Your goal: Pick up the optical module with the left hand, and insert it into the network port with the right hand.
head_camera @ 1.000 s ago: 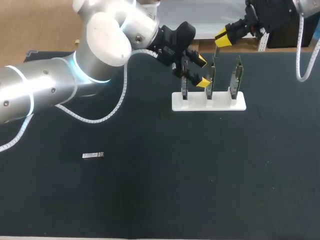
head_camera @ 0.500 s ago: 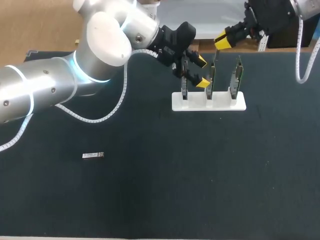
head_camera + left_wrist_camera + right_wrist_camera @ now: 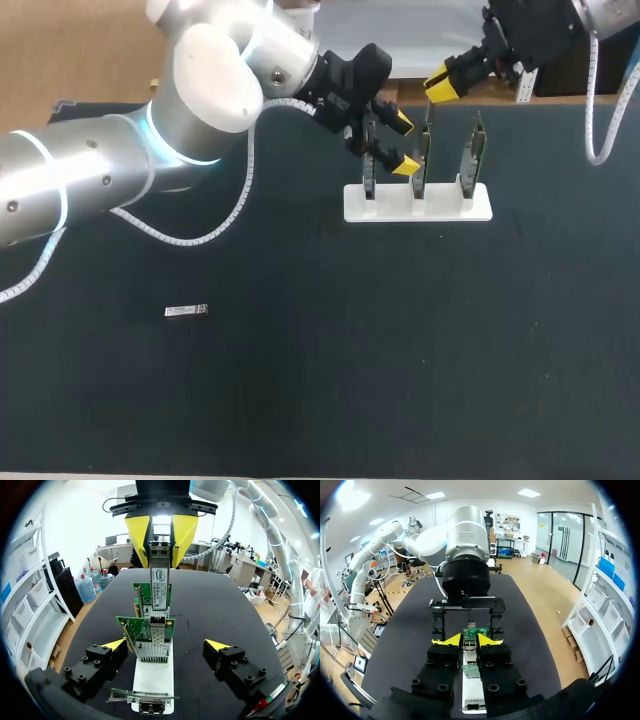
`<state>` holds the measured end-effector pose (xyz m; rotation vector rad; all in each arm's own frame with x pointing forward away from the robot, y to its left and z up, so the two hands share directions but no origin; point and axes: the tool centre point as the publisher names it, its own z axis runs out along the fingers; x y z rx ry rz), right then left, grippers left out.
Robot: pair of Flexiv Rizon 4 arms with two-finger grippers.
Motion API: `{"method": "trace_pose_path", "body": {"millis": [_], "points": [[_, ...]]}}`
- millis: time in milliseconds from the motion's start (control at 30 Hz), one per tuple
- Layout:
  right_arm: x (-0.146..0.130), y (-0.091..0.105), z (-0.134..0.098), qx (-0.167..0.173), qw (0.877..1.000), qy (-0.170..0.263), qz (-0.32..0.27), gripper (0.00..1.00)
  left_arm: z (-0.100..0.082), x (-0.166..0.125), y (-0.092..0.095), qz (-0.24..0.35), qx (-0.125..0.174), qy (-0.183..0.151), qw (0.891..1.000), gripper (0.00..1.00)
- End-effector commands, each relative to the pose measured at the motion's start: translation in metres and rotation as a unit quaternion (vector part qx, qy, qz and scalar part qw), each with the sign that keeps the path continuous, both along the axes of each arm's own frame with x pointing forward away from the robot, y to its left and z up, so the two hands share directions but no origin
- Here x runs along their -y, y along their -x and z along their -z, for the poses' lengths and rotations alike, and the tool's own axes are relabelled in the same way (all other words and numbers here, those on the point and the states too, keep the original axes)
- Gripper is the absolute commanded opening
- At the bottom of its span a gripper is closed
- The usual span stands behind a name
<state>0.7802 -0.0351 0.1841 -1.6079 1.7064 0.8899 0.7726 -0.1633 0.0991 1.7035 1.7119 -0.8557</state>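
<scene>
R pincer, upper right of head view, clamps optical module; shifted slightly left, aligning w/ network port. L pincer wide, unmoved. Insertion pending.

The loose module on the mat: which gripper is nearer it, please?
Left. The left gripper is at the rack, far from the module; the right gripper is farther, beyond the rack.

I count two modules: one module flat on the table, one module pinched in my right gripper. Three cards stand in one white holder. Two grippers are mine, the right gripper and the left gripper, with four yellow tips between them.
</scene>
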Motion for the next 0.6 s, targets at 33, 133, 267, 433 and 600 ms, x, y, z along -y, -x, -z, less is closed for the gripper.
{"method": "trace_pose_path", "body": {"millis": [33,133,267,433,600], "points": [[-0.001,-0.003,0.002,-0.004,1.000,0.000,-0.007,0.00,-0.001,0.000,-0.001,0.000,-0.002,-0.004,1.000,1.00],[-0.002,-0.001,0.004,-0.005,1.000,0.001,-0.008,0.00,-0.001,0.000,-0.001,0.000,-0.002,-0.004,1.000,1.00],[-0.003,0.002,0.005,-0.007,1.000,0.000,-0.007,0.00,-0.001,0.000,-0.001,0.000,-0.002,-0.004,1.000,1.00],[-0.003,0.005,0.007,-0.010,1.000,0.000,-0.003,0.00,-0.001,0.000,-0.001,0.000,-0.002,-0.004,1.000,1.00],[-0.003,0.007,0.008,-0.012,1.000,-0.001,-0.001,0.00,-0.001,0.000,-0.001,0.000,-0.002,-0.004,1.000,1.00]]}}
